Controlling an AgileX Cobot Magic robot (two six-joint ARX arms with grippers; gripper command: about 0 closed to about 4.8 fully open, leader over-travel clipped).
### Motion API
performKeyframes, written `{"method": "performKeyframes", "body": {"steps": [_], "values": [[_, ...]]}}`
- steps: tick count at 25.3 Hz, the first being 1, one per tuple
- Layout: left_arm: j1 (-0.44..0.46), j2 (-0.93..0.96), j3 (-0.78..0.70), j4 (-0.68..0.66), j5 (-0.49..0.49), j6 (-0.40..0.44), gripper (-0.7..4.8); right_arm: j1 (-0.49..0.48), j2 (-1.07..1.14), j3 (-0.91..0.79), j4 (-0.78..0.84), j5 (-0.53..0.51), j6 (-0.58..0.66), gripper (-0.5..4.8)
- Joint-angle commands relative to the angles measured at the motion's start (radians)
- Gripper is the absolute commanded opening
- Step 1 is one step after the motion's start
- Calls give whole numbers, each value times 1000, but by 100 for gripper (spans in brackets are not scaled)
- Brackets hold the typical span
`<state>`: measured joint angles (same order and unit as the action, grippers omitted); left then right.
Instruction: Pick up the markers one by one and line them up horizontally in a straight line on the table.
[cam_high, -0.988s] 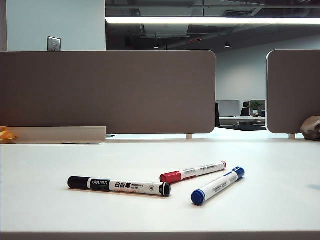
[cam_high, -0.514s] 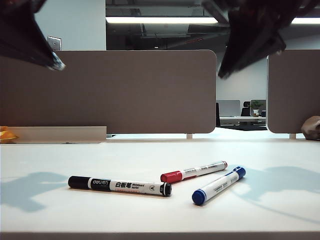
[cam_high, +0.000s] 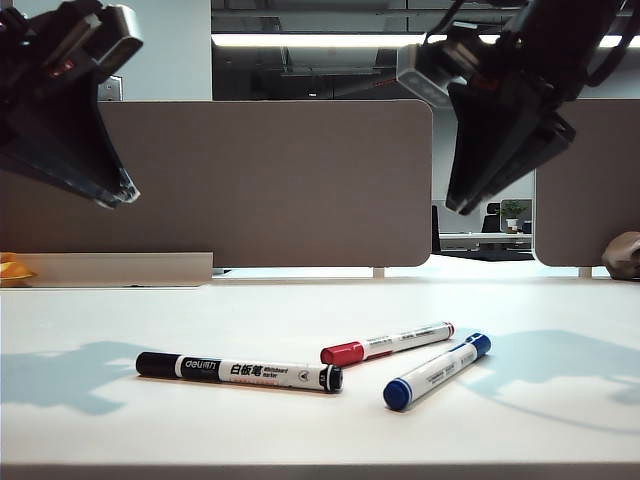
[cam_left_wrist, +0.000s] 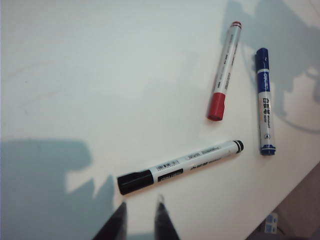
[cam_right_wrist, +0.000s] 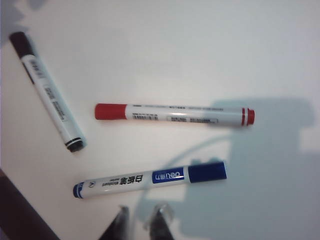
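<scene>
Both arms now dropped into view where none showed a second back, task barely begun: left gripper (cam_left_wrist: 141, 218) and right gripper (cam_right_wrist: 141, 220) high over table (cam_high: 100, 420), fingers slightly apart, empty; black marker (cam_high: 238, 372), red marker (cam_high: 386, 343), blue marker (cam_high: 435, 371) lying untouched, askew, unaligned.

Both arms are black and angular, with grey camera blocks, thin cables, and dark tapered fingers (cam_left_wrist: 119, 225).
</scene>
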<state>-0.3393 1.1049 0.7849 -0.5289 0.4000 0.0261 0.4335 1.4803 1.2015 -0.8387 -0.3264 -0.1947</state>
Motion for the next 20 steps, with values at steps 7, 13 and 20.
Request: {"method": "performKeyframes", "body": {"steps": [7, 13, 20], "values": [[0, 40, 6, -88, 8, 0, 87, 22, 55, 6, -73, 35, 195, 120], [0, 41, 6, -113, 15, 0, 88, 111, 126, 6, -85, 37, 221, 218], [0, 41, 6, -166, 30, 5, 89, 162, 179, 6, -94, 133, 254, 280]]}}
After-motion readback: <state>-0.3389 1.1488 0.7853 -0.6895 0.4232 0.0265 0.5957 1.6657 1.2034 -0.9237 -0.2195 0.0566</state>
